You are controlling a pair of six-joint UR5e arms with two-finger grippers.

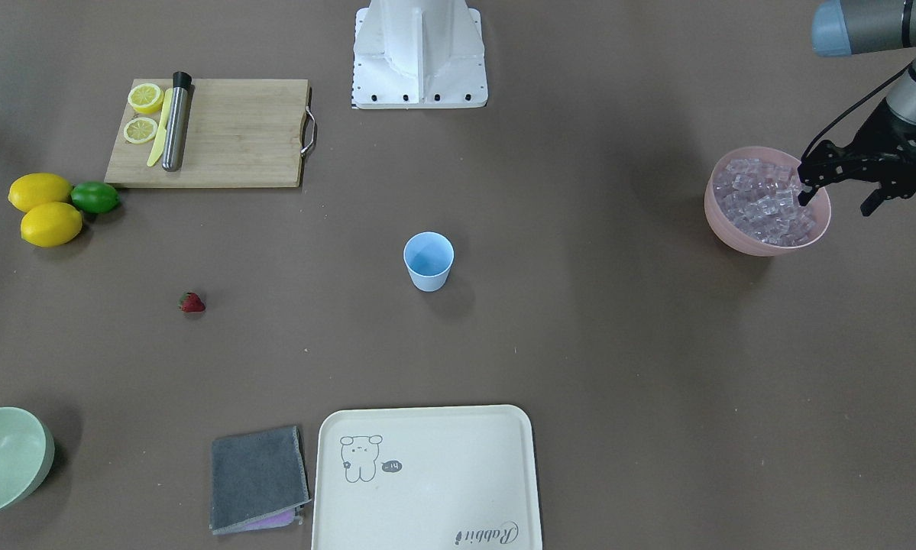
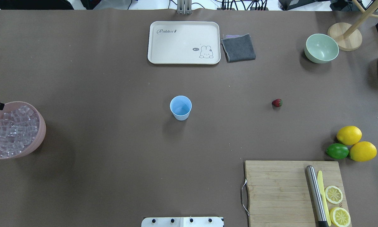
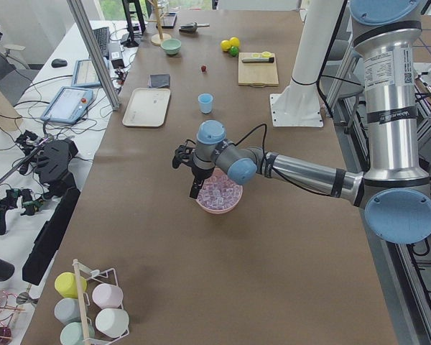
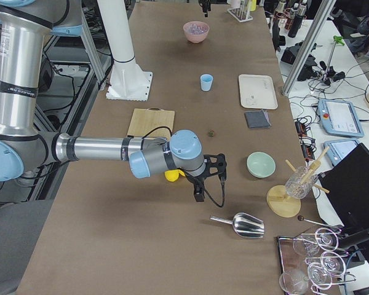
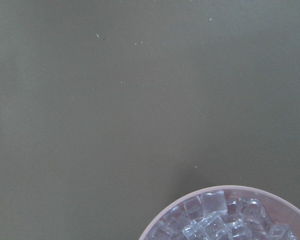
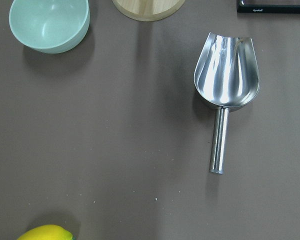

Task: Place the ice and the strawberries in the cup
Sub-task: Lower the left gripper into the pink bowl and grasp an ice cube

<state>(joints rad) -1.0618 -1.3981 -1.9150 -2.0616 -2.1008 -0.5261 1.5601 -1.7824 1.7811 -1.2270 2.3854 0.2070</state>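
I am holding my left gripper (image 1: 836,204) with its jaws spread at the rim of the round pink plastic bowl (image 1: 725,221). One finger is poised over the heap of small clear glassy ice cubes (image 1: 767,202) and the other is hanging outside the bowl wall. How high I am hovering above the cubes I cannot tell.

The small light-blue tapered plastic cup (image 1: 428,261) is standing upright and empty well away from this gripper, out toward the middle of the counter. The small red strawberry with its green cap (image 1: 192,303) is lying farther off, beyond the cup.

To take ice cleanly, I judge I should be shifting inward so both fingers clear the rim. Then I should be descending onto a single cube on top of the heap and closing gently on its flat faces. The cubes look slick, so a skewed pinch would likely squirt one out.

My right gripper (image 4: 208,183) is hanging over the counter near a shiny steel scoop (image 6: 226,75). It is spread open.
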